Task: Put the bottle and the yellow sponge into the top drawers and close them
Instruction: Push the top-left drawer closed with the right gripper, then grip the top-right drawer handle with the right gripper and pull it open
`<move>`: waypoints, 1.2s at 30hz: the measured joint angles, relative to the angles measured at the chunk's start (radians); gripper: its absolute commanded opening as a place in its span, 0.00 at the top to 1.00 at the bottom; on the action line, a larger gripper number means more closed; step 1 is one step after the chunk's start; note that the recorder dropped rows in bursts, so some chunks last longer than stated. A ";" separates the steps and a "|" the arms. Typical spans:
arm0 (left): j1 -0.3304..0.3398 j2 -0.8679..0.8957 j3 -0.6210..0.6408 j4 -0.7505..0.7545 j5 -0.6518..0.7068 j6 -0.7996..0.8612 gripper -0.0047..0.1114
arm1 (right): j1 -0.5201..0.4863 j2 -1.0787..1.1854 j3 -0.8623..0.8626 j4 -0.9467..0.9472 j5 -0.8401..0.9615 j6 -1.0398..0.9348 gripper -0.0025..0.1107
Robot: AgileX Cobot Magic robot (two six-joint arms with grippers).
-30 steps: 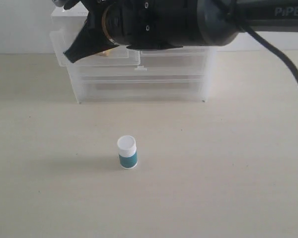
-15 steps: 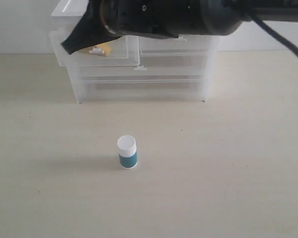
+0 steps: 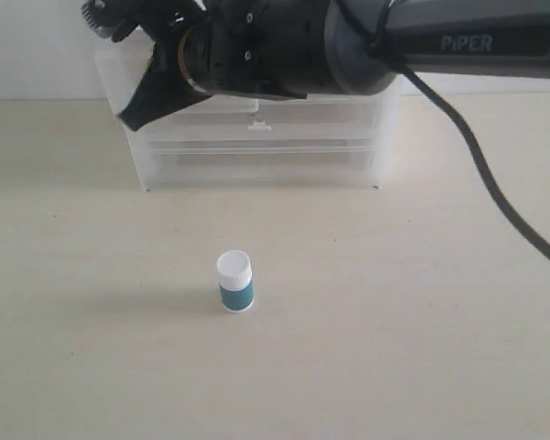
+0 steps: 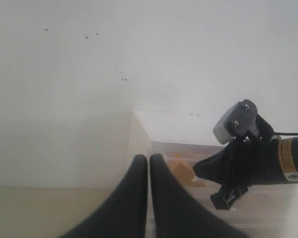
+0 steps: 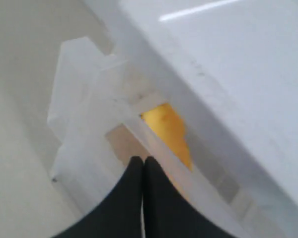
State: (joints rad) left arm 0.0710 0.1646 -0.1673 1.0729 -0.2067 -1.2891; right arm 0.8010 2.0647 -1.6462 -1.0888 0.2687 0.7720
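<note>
The bottle (image 3: 236, 282), white cap and teal label, stands upright alone on the table. My right arm reaches across to the left one of the top drawers (image 5: 97, 106), which stands partly pulled out. The right gripper (image 5: 142, 161) is shut and empty, with its tips at that drawer's front wall; it also shows as a dark wedge (image 3: 133, 115). The yellow sponge (image 5: 169, 129) lies inside this drawer; in the left wrist view the sponge (image 4: 181, 171) shows through the wall. My left gripper (image 4: 149, 159) is shut and empty, off to the unit's side.
The translucent drawer unit (image 3: 257, 156) stands at the back of the beige table (image 3: 394, 302), with wider drawers below. The right top drawer (image 3: 325, 105) is shut. A white wall rises behind. The right arm's cable (image 3: 495, 183) hangs over the table's right side.
My right gripper rose, then dropped again over the left top drawer. The arm now hides the sponge that showed in the exterior view half a second ago. The bottle has not moved.
</note>
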 measured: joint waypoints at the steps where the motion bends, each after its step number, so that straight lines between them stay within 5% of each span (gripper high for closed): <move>1: 0.000 0.000 0.000 0.000 0.000 0.000 0.93 | -0.013 0.005 -0.017 0.000 0.000 0.004 0.98; 8: 0.000 0.000 0.000 0.000 -0.001 0.000 0.93 | -0.041 0.005 -0.030 0.057 0.116 0.042 0.98; 13: 0.000 0.000 0.000 0.000 -0.003 0.000 0.93 | -0.023 -0.170 0.195 0.128 0.027 -0.053 0.98; 16: 0.000 0.000 0.000 0.000 -0.003 0.000 0.93 | -0.090 -0.323 0.412 0.117 -0.212 0.047 0.98; 23: 0.000 0.000 0.000 0.000 -0.003 0.000 0.93 | -0.544 -0.425 0.871 0.524 -1.063 0.262 0.98; 25: 0.000 0.000 0.000 0.000 -0.007 0.000 0.93 | -0.587 -0.353 0.937 0.582 -1.199 0.358 0.91; 28: 0.000 0.000 0.002 0.000 -0.009 0.000 0.93 | -0.579 -0.262 0.924 0.575 -1.282 0.456 0.60; 30: 0.000 0.000 0.006 0.000 -0.017 0.000 0.93 | -0.563 -0.216 0.907 0.593 -1.301 0.529 0.51; 36: 0.000 0.000 0.012 0.000 -0.029 0.000 0.93 | -0.513 -0.088 0.787 0.659 -1.312 0.792 0.51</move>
State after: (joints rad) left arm 0.0710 0.1646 -0.1550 1.0729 -0.2358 -1.2891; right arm 0.2875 1.9762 -0.8591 -0.4303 -1.0431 1.5636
